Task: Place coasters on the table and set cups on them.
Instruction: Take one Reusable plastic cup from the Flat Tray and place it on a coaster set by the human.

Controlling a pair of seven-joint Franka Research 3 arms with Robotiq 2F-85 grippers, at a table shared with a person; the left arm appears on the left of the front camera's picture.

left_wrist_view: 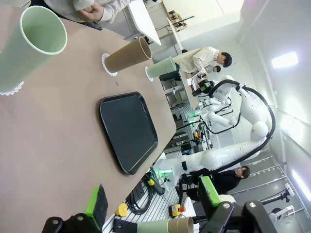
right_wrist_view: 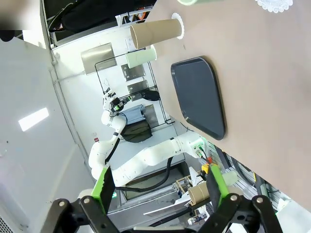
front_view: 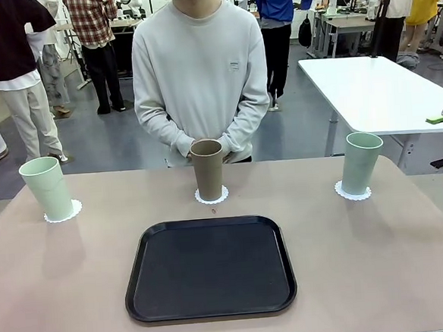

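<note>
Partly cropped mint cup [right_wrist_view: 187, 2], coaster [right_wrist_view: 275, 4] cut off

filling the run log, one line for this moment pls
cups: three, each on a coaster | tray: empty | left hand: open | right hand: open

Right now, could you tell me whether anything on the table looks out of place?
One oddity: a tiny dark speck lies on the table between the brown cup's coaster and the black tray. All three cups stand upright on coasters.

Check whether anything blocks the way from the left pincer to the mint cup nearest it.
Nothing visible does: bare table lies between the open left pincer and the mint cup; the black tray sits aside.
</note>
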